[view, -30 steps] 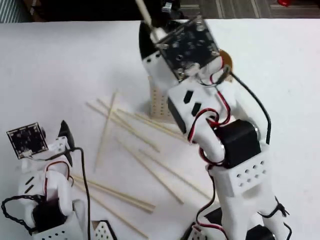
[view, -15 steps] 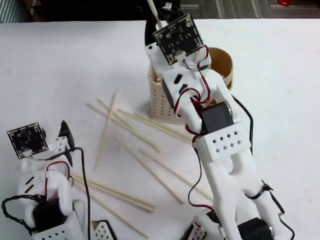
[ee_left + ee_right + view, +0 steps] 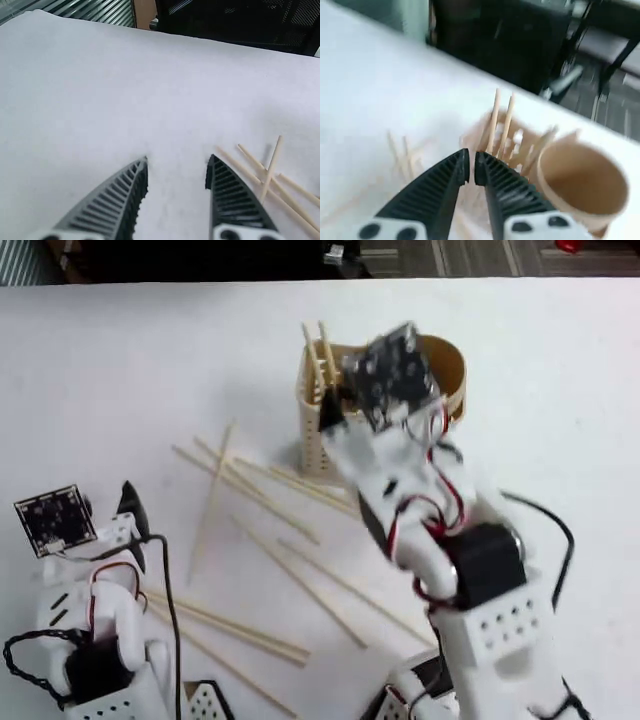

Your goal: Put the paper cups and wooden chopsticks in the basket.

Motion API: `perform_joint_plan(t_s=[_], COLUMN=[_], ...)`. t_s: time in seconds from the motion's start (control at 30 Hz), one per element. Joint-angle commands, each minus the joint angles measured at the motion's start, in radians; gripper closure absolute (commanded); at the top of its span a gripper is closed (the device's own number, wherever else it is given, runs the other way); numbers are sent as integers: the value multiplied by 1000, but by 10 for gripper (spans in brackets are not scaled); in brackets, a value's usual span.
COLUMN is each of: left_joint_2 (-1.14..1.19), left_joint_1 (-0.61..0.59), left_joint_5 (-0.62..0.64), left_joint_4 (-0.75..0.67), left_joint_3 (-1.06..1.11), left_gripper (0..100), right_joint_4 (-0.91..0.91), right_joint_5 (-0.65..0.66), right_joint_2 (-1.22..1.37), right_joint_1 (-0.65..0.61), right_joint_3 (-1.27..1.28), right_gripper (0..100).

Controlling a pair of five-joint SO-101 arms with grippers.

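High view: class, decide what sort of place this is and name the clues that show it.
Probably an indoor robotics lab or workshop: the left arm and right arm stand at a white table strewn with wooden chopsticks beside a basket.

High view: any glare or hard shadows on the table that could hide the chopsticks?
High view: no glare on the table; the loose chopsticks cast only thin, faint shadows, and the basket a soft one at its base. Left wrist view: even light too, a faint shadow beside one chopstick.
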Motion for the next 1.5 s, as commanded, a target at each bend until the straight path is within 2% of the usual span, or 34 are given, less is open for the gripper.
perform_joint_plan(t_s=[0.0,0.1,0.27,0.43,0.5,0.67,0.9,1.27,1.47], left_joint_2=[-8,-8,-8,-4,-2,91,618,1540,1906], left_joint_1=[-2,-2,-2,5,42,200,232,351,375], left_joint_5=[-2,-2,-2,-80,-87,-207,-209,-204,-87], left_joint_4=[-21,-21,-21,-43,-40,23,41,106,230], left_joint_3=[-3,-3,-14,-55,-77,-170,-463,-977,-1263], left_gripper=[805,804,801,801,801,800,719,713,712], right_joint_4=[53,12,-193,-325,-341,-340,-338,-340,-340], right_joint_5=[-9,-2,0,0,0,0,0,2,38], right_joint_2=[-120,-193,-278,-374,-415,-516,-625,-676,-676], right_joint_1=[-12,-7,24,27,28,33,33,33,33], right_joint_3=[181,388,729,941,979,1030,1079,1108,1109], right_gripper=[980,979,980,980,980,980,980,979,980])
